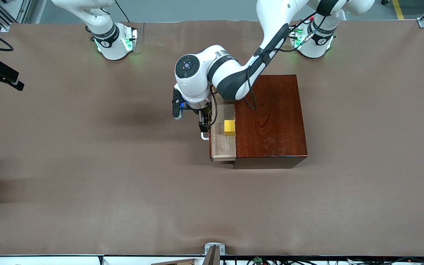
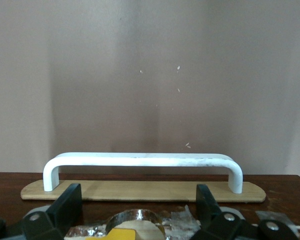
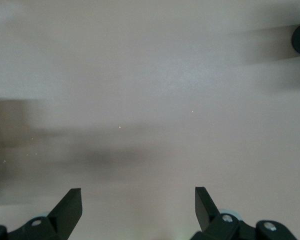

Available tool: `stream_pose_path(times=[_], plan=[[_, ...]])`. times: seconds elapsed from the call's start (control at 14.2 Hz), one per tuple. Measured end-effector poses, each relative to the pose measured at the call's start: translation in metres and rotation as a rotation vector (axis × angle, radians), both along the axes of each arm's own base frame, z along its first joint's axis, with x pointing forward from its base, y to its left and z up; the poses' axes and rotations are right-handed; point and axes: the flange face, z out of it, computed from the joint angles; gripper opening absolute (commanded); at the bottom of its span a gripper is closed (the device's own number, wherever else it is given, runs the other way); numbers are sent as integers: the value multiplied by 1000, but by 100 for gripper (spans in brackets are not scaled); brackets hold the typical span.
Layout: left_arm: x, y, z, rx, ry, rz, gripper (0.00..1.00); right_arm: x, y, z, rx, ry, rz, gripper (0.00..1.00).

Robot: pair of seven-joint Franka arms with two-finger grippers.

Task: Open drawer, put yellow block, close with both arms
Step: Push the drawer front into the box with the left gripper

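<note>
While the right arm waits, left pincer (image 1: 205,127) hovers spread over the handle (image 1: 204,136).

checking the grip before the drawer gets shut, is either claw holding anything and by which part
Nothing is held. The left claw stands open at the drawer front, near the white handle; the yellow block lies in the tray. The right claw is open over bare table.

Bright even overhead light, soft arm shadows on the tablecloth (image 1: 87,176), right wrist view sharp
</note>
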Motion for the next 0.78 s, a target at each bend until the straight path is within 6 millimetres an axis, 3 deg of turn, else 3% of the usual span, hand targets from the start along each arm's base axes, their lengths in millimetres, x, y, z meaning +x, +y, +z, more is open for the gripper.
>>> stream_pose_path(times=[0.35,0.78], plan=[[5,19,4,92,18,15,100,0,0,-3,0,12,0,100],[6,24,1,119,28,21,100,5,-4,-11,1,26,-7,100]])
